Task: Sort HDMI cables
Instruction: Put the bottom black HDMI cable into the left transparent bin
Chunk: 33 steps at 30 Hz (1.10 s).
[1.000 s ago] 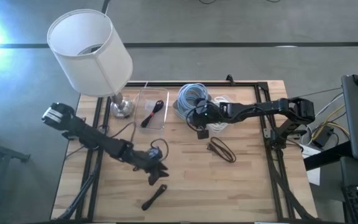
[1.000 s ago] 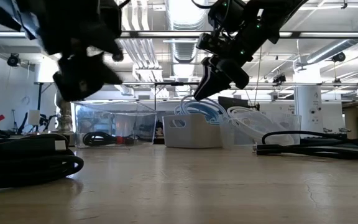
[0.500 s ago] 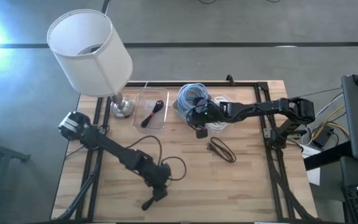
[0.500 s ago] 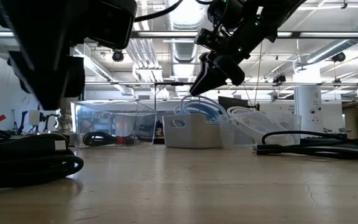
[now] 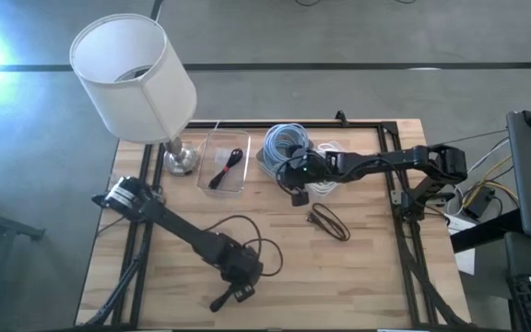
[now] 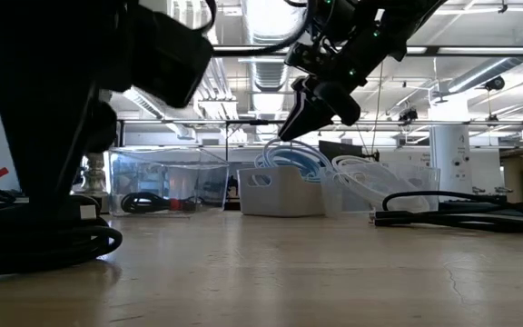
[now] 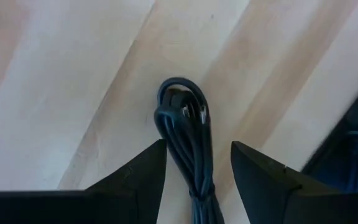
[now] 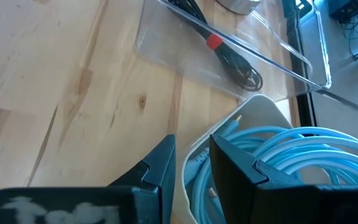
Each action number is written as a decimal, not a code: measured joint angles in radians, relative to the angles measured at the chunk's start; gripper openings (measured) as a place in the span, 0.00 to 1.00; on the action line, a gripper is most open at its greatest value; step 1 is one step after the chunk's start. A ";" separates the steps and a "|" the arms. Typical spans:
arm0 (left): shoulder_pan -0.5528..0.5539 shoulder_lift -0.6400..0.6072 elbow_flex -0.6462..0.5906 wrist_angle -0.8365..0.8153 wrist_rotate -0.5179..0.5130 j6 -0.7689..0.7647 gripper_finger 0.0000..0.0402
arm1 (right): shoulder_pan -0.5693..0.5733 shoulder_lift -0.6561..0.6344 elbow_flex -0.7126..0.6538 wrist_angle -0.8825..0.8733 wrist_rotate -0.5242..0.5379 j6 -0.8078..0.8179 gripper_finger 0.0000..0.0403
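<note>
left hand: [image 5: 238,291] low at the counter's front edge, fingers [image 7: 143,177] spread apart, nothing clamped
black tied bundle: [image 7: 188,143] lies flat on the wooden counter [image 5: 367,267], running into the gap between the left fingers; its looped end pokes out ahead of the fingertips; in the high view its tail end [image 5: 219,302] shows just beside the hand
right hand: [image 5: 295,175] raised over the rim of the white tub [image 8: 253,115], fingers slightly parted, empty
light blue coil: [image 5: 287,143] inside the white tub, right beside the right hand, below it
white coil: [image 5: 324,187] in the next container, partly under the right arm
second black bundle: [image 5: 329,222] loose on the counter, near the right hand, apart from it
third black bundle: [image 5: 226,170] inside the clear plastic tub [image 5: 241,138], red tie on it
lamp: [image 5: 135,78] back left corner, well apart from both hands
</note>
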 joint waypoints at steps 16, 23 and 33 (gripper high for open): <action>-0.006 0.058 0.000 -0.020 -0.067 0.134 0.27 | 0.000 -0.004 -0.001 0.000 0.001 -0.077 0.25; 0.023 -0.019 -0.003 -0.060 -0.196 0.142 0.15 | 0.000 -0.004 -0.001 -0.018 0.001 -0.065 0.22; 0.086 -0.225 -0.003 -0.132 -0.693 0.141 0.21 | 0.000 -0.004 -0.002 -0.045 0.001 -0.036 0.19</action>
